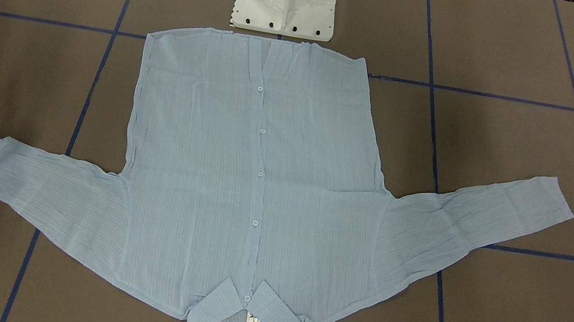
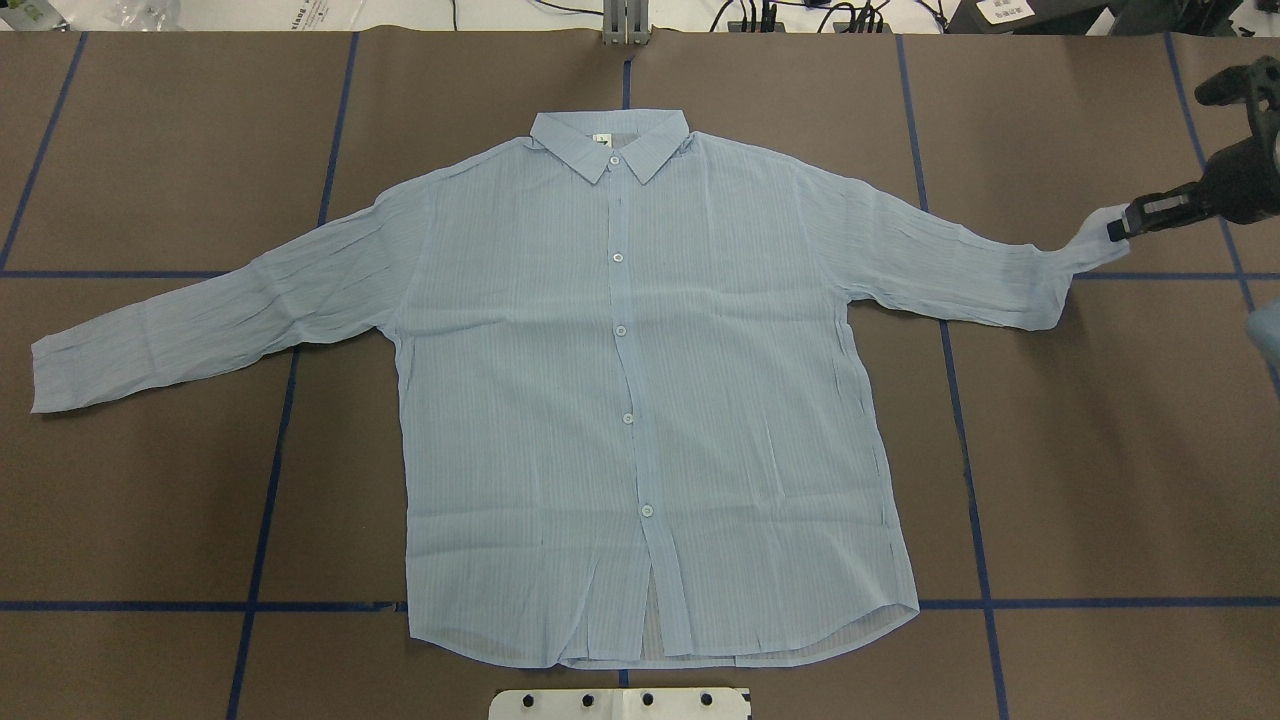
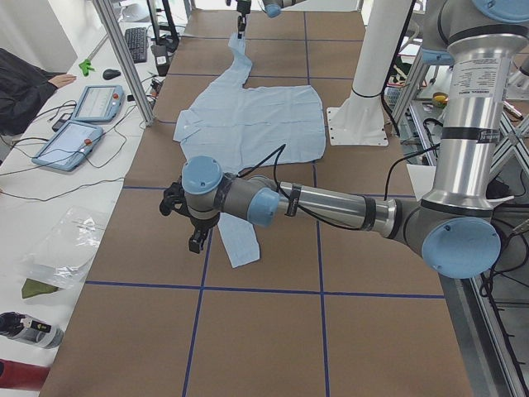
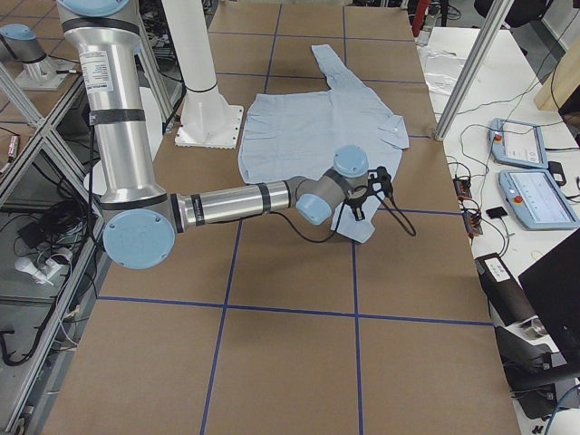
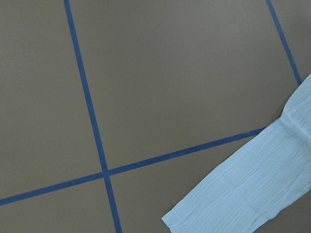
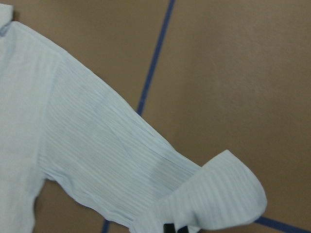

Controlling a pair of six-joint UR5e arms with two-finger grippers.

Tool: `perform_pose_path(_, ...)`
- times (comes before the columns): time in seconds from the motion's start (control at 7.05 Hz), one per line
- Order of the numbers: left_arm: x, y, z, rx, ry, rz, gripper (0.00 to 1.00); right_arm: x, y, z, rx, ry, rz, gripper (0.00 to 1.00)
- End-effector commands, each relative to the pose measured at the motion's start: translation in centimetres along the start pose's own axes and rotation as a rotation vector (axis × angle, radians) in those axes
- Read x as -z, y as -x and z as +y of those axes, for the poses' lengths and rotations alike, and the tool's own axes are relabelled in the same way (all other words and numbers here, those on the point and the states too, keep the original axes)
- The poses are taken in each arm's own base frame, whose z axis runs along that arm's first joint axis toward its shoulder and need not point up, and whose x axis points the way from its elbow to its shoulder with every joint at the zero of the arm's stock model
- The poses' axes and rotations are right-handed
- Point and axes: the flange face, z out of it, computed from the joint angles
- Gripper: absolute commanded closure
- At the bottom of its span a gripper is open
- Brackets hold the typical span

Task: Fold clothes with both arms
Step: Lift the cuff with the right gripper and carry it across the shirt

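The right pincer (image 2: pixel 1122 229) is closed on the shirt (image 2: pixel 640 400) at its right cuff (image 6: pixel 228 194), which curls up off the bench (image 2: pixel 1100 450); the rest lies flat and spread, buttons up. The left pincer (image 3: pixel 195 240) hangs just beside the left cuff (image 5: pixel 194 216) (whether its jaws are parted we cannot tell). We judge we should carry the held right cuff inward alone, low and even, so the thin cloth neither drags nor bunches.
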Motion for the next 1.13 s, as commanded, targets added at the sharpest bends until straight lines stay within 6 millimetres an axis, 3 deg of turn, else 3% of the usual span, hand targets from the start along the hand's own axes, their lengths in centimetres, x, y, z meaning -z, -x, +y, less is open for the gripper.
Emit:
perform_pose_path(0.0,-0.4,0.5,0.2,0.003,0.007,-0.003,0.00,1.1,12.3,-7.4,0.061,-0.018,-0.118,1.00)
perform_pose_path(0.14,-0.4,0.6,0.4,0.005,0.005,-0.004,0.00,1.0,18.5,-11.1,0.070,-0.004,-0.142,1.00)
perform_pose_path(0.28,-0.6,0.9,0.6,0.008,0.009,-0.005,0.00,0.5,24.1,-12.9,0.092,0.024,-0.161,1.00)
perform_pose_path(0.43,-0.6,0.9,0.6,0.014,0.010,-0.005,0.00,-1.4,27.8,-12.9,0.131,0.048,-0.187,1.00)
perform_pose_path(0.57,-0.8,1.1,0.8,0.015,0.014,-0.005,0.00,-2.1,33.3,-15.6,0.171,0.049,-0.223,1.00)
perform_pose_path(0.71,-0.9,1.2,0.8,0.015,0.015,-0.005,0.00,-3.6,38.6,-16.2,0.183,0.010,-0.206,1.00)
perform_pose_path(0.99,-0.9,1.3,0.9,0.021,0.016,-0.007,0.00,-7.7,43.9,-16.6,0.204,0.009,-0.175,1.00)
